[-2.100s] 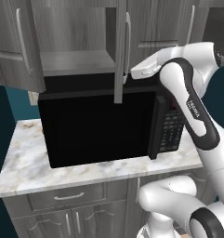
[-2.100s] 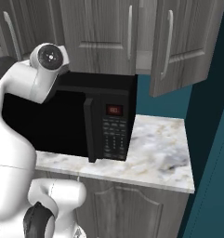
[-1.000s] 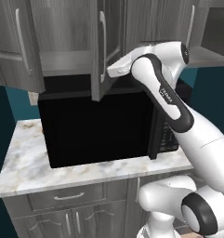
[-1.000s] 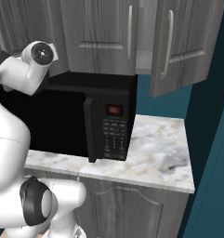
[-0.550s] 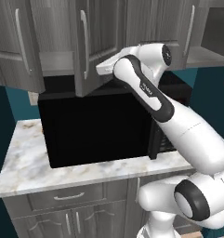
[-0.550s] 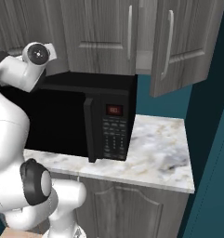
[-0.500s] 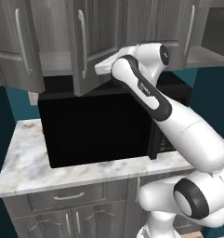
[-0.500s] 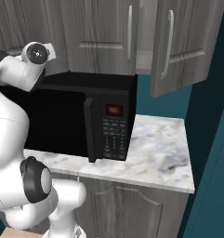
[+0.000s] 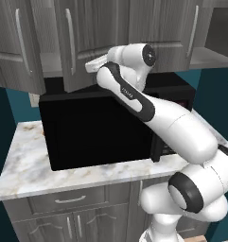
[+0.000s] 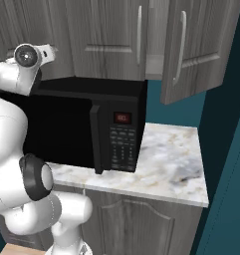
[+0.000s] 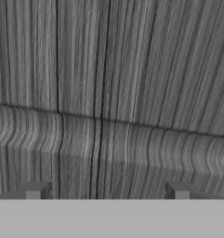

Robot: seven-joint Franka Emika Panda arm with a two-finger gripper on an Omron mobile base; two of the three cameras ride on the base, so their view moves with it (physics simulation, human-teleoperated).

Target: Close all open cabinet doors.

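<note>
My gripper (image 9: 91,65) is open, its hand held against the front of a grey wood-grain cabinet door (image 9: 94,33) above the microwave. That door still stands slightly out from the cabinet, its silver bar handle (image 9: 69,40) on its left side. In the hand view the two fingertips (image 11: 36,190) stand wide apart right at the door's wood-grain panel (image 11: 108,93), with nothing between them. A second door (image 9: 16,47) hangs open at the far left. At the right, another door (image 10: 191,50) stands ajar, beside an exposed dark cabinet interior (image 9: 222,33).
A black microwave (image 9: 101,127) stands on the marble counter (image 9: 25,160) directly under the cabinets, its keypad (image 10: 122,144) on the right. Grey drawer fronts (image 9: 68,201) run below the counter. My arm (image 9: 153,108) arches over the microwave's top. Teal wall (image 10: 226,149) lies to the right.
My arm has swung left, pushing the middle door; it has turned from edge-on to nearly flat against the cabinet. The fingers have drawn in slightly.
</note>
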